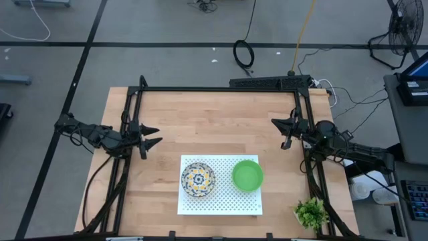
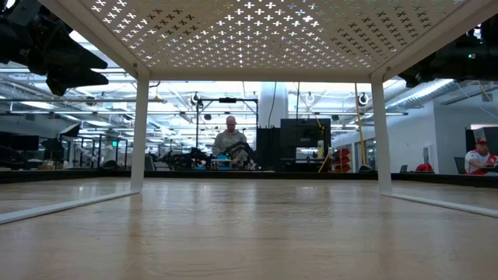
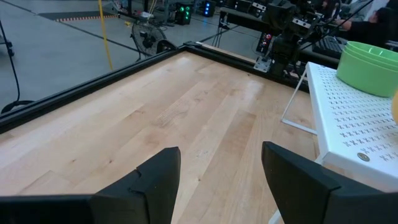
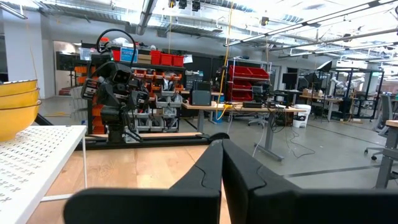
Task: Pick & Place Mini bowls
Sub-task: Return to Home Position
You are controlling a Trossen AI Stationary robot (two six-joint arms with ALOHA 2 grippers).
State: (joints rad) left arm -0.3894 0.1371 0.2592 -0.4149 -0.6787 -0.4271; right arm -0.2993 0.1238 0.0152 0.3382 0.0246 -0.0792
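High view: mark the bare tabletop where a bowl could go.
Widest bare patch: light wooden tabletop, bordered by left gripper, right gripper and the white perforated shelf. Narrow strips flank the shelf. Crowded: shelf top, holding stacked white floral bowls and green plastic bowls; small leafy plant at the near right corner.

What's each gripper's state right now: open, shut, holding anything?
Left dark two-finger gripper: open, empty.
Right dark two-finger gripper: shut, holding nothing.
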